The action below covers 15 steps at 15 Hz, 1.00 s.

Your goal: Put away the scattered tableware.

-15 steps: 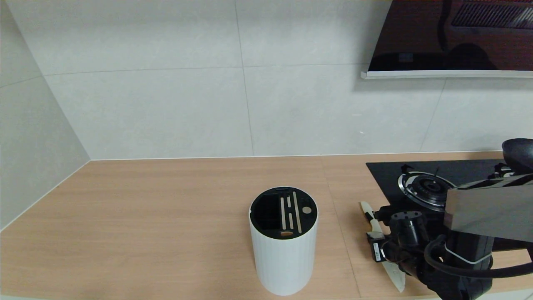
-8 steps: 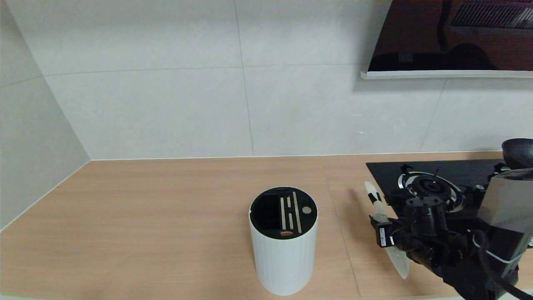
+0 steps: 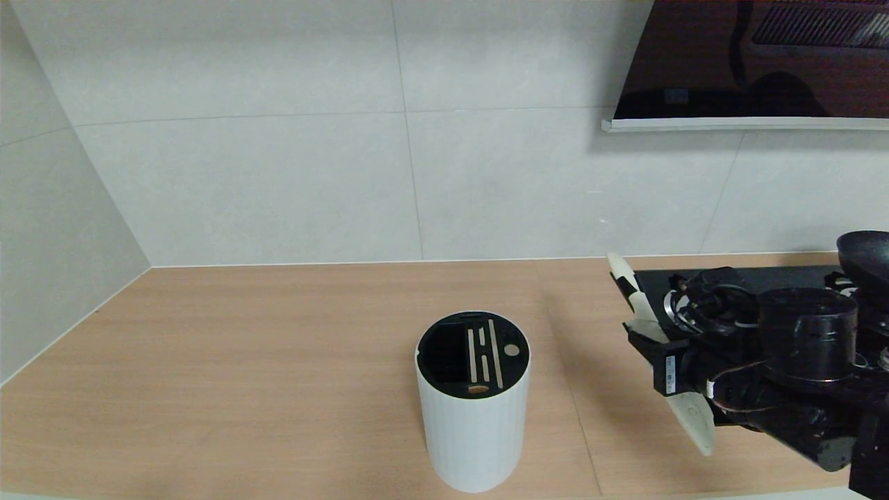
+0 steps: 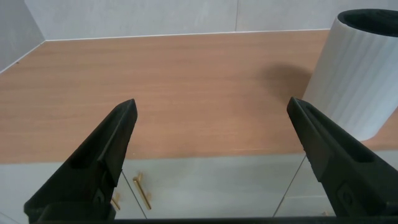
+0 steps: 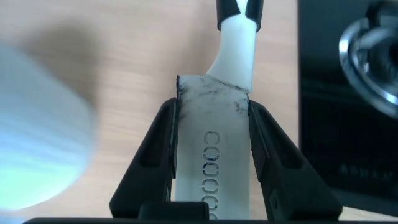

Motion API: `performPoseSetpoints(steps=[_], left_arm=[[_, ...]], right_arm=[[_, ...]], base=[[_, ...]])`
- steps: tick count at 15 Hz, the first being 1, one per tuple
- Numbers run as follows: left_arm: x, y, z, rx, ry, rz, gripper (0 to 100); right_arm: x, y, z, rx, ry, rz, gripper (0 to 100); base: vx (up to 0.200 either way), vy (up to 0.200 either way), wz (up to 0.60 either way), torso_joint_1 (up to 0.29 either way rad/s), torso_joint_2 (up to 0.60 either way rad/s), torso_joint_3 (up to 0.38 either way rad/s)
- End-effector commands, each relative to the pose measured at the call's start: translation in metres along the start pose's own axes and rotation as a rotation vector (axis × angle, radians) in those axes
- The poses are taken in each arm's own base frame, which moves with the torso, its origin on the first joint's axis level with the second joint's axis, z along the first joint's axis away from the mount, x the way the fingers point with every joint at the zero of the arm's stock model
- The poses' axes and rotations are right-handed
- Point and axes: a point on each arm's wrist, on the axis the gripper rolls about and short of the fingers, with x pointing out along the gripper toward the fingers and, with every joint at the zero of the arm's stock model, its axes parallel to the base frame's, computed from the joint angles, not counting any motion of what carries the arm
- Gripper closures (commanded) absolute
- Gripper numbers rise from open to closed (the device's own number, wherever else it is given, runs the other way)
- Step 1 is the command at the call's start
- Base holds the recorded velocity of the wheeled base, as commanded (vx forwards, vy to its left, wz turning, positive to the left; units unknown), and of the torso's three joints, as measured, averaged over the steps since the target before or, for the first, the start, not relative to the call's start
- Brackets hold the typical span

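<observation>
A white ribbed cylindrical holder (image 3: 474,401) with a black slotted top stands on the wooden counter, front centre. To its right my right gripper (image 3: 663,354) is shut on a cream-coloured knife (image 3: 656,347) and holds it in the air above the counter, handle toward the wall and blade tip toward the front edge. In the right wrist view the knife (image 5: 214,149) lies flat between the two fingers. My left gripper (image 4: 211,162) stands open near the counter's front edge, left of the holder (image 4: 357,68), with nothing between its fingers.
A black gas hob (image 3: 736,292) with a burner sits at the right, a dark pan (image 3: 865,257) at its far edge. A dark range hood (image 3: 757,62) hangs above. The counter (image 3: 278,361) left of the holder is bare wood.
My right gripper has lifted the knife off the counter and carried it up and toward the wall; the arm's wrist has turned. The holder has not moved.
</observation>
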Motion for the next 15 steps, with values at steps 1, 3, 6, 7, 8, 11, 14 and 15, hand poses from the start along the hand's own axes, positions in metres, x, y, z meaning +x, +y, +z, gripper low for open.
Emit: performPoseSetpoints(steps=[1,3,6,7,8,11,14,15], left_arm=[[0.000,0.000,0.000,-0.001,0.000,0.001,0],[0.000,0.000,0.000,-0.005,0.000,0.001,0],[0.000,0.000,0.001,0.001,-0.005,0.000,0],[-0.002,0.000,0.007,-0.002,-0.028,-0.006,0],[-0.009,0.000,0.027,-0.022,-0.092,-0.019,0],[-0.014,-0.004,0.049,-0.084,-0.012,-0.283,0],[0.004,-0.005,0.099,-0.098,0.070,-0.468,0],[0.017,-0.007,0.114,-0.104,0.110,-0.492,0]], right_arm=[[-0.028,0.001,0.021,0.014,-0.099,0.037,100],[-0.031,0.005,0.021,0.009,-0.103,0.053,100],[-0.030,0.005,0.019,0.003,-0.084,0.053,100],[-0.031,0.005,0.020,0.002,-0.074,0.052,100],[-0.034,0.004,0.021,0.000,-0.072,0.054,100],[-0.042,0.003,0.033,0.006,-0.090,0.054,100],[-0.043,0.005,0.053,0.014,-0.118,0.058,100],[-0.040,0.007,0.061,0.015,-0.122,0.060,100]], base=[[0.000,0.000,0.00,0.000,0.00,0.000],[0.000,0.000,0.00,0.000,0.00,0.000],[0.000,0.000,0.00,0.000,0.00,0.000],[0.000,0.000,0.00,0.000,0.00,0.000],[0.000,0.000,0.00,0.000,0.00,0.000],[0.000,0.000,0.00,0.000,0.00,0.000],[0.000,0.000,0.00,0.000,0.00,0.000],[0.000,0.000,0.00,0.000,0.00,0.000]])
